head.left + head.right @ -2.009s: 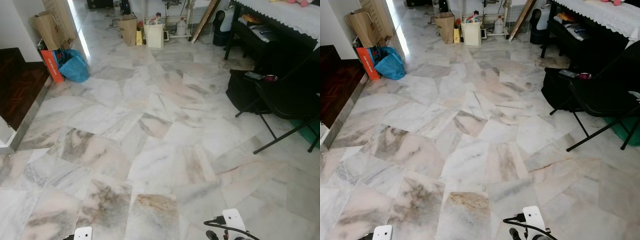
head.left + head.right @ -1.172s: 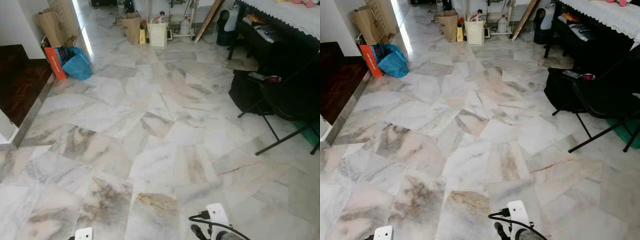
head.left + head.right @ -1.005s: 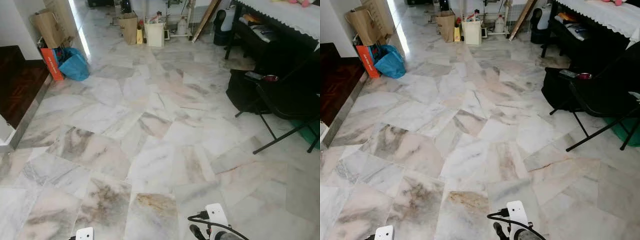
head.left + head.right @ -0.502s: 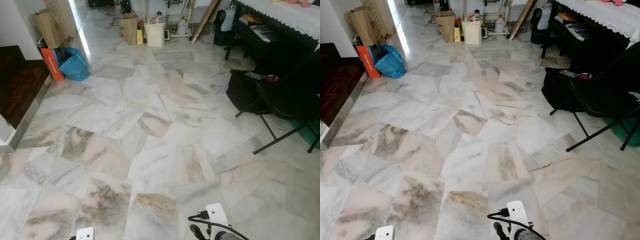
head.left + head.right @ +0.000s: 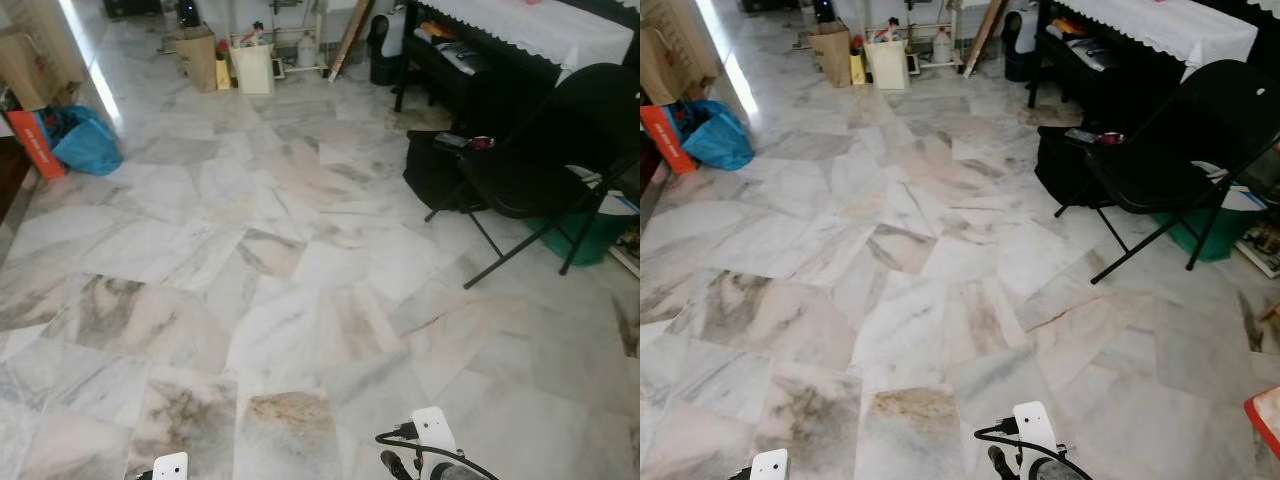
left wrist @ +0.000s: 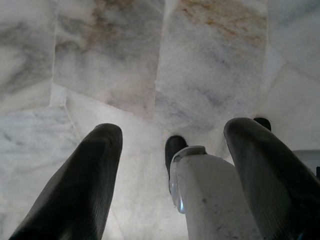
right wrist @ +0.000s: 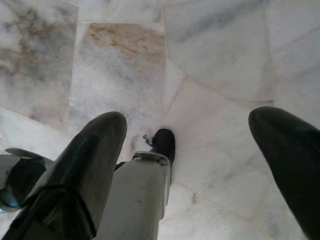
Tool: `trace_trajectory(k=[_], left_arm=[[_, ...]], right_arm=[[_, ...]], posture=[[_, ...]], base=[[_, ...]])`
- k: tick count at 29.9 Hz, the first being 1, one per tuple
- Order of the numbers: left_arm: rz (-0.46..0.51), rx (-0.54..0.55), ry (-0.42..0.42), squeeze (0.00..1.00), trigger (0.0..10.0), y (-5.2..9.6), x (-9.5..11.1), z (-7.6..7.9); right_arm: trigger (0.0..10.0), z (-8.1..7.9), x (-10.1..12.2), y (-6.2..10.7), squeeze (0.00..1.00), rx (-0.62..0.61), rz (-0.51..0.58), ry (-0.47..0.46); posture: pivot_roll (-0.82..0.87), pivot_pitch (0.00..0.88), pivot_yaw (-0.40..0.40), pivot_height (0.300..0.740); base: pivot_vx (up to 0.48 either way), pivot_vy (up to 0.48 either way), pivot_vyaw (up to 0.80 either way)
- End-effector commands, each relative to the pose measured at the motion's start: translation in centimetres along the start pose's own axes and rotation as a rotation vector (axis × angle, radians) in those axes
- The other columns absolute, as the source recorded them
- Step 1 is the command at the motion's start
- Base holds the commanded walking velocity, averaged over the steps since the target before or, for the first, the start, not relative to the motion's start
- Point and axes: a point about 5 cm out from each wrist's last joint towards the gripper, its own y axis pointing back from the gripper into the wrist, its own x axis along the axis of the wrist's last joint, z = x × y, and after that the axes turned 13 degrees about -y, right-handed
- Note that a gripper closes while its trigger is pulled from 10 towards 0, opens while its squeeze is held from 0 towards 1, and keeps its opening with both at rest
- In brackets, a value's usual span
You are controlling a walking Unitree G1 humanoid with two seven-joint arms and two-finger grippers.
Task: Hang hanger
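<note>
A wide marble floor (image 5: 300, 260) is stretching out ahead. A black folding chair (image 5: 1170, 150) is standing on it, with a dark bag (image 5: 1065, 165) just beside it on the floor and a table (image 5: 1160, 30) under a white lace cloth right behind it. Far across the floor from the chair, a blue bag (image 5: 715, 135) is slumping beside an orange box (image 5: 665, 138). No hanger is making itself seen. The left pincer (image 6: 170, 170) is hanging wide open over the floor, gripping nothing. The right pincer (image 7: 200, 160) is likewise gaping wide, empty, above the robot's own leg (image 7: 140, 200).
</note>
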Motion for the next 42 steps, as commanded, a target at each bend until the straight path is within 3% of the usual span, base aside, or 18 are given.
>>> trace_trajectory(k=[1, 32, 35, 42], left_arm=[[-0.012, 0.000, -0.033, 0.00, 10.0, 0.09, -0.41, -0.17], [0.016, 0.005, -0.050, 0.00, 10.0, 0.06, -0.02, -0.04], [0.017, -0.008, -0.105, 0.00, 10.0, 0.07, -0.02, 0.00], [0.016, -0.002, -0.091, 0.00, 10.0, 0.12, -0.22, 0.13]], right_arm=[[10.0, 0.04, -0.12, 0.01, 0.00, -0.003, -0.007, 0.001], [10.0, 0.09, -0.32, 0.03, 0.00, -0.010, -0.015, 0.017], [10.0, 0.09, -0.39, 0.04, 0.00, -0.009, -0.017, 0.018], [10.0, 0.22, -0.46, 0.07, 0.00, -0.017, -0.016, 0.021]], posture=[[-0.09, 0.000, 0.022, 0.740], [-0.10, 0.000, 0.032, 0.740], [-0.10, 0.000, 0.032, 0.740], [-0.10, 0.000, 0.030, 0.740]], base=[[0.000, 0.000, -0.76], [0.000, -0.033, -0.76], [0.000, 0.000, -0.75], [0.000, 0.000, -0.75]])
